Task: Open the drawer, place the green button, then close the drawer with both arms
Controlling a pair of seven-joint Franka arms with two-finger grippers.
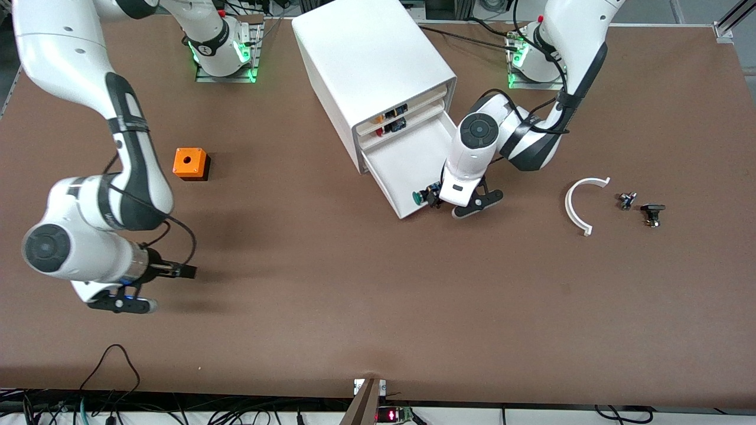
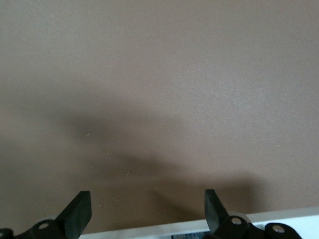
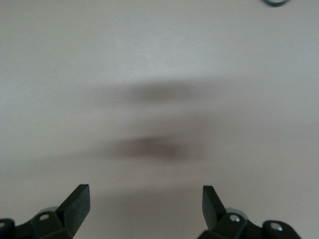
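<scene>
The white cabinet [image 1: 366, 59] has its bottom drawer [image 1: 407, 159] pulled open toward the front camera. The button [image 1: 420, 197], with its green cap, lies in the drawer by the front wall. My left gripper [image 1: 436, 198] hangs low over that front corner, right beside the button. In the left wrist view the gripper [image 2: 147, 209] is open with nothing between its fingers, above the drawer's white rim [image 2: 279, 219]. My right gripper [image 1: 184, 271] moves over bare table toward the right arm's end. It is open and empty in the right wrist view [image 3: 144, 206].
An orange cube [image 1: 190, 163] with a round hole sits toward the right arm's end. A white curved piece [image 1: 582, 203] and two small dark parts [image 1: 626, 200] [image 1: 652, 213] lie toward the left arm's end. Upper drawer fronts [image 1: 390, 121] show orange and red parts.
</scene>
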